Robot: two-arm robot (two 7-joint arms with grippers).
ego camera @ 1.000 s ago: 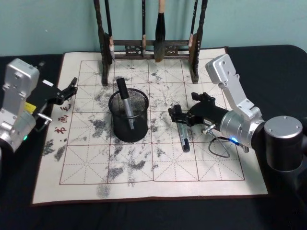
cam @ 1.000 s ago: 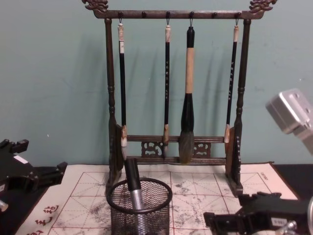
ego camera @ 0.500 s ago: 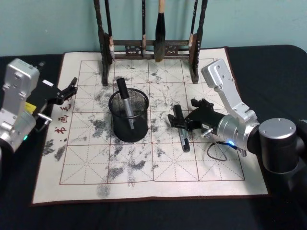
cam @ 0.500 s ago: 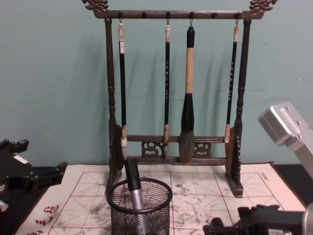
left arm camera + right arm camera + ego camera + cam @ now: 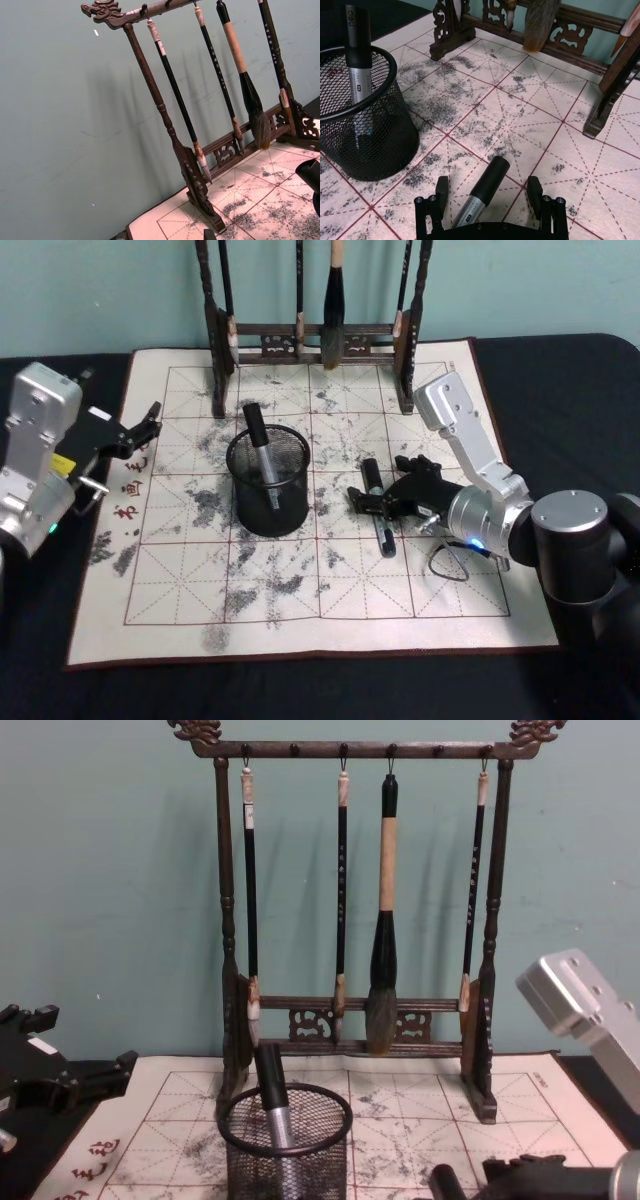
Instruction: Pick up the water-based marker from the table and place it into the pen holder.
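The right hand (image 5: pixel 487 186), fingers apart, straddles the marker (image 5: pixel 372 478) lying right of the pen holder (image 5: pixel 288 502), its length running between them; the left hand (image 5: pixel 140 428) sits parked left of the holder.

Black-capped silver water-based marker (image 5: pixel 479 192) flat on the writing mat
We see it on the white red-gridded mat (image 5: pixel 300 610), near the upright round black wire-mesh pen holder (image 5: pixel 268 502).

Mat (image 5: pixel 300 615) open across lower frame; pen holder (image 5: pixel 268 485) stands centre-left; brush rack (image 5: pixel 312 340) blocks top centre
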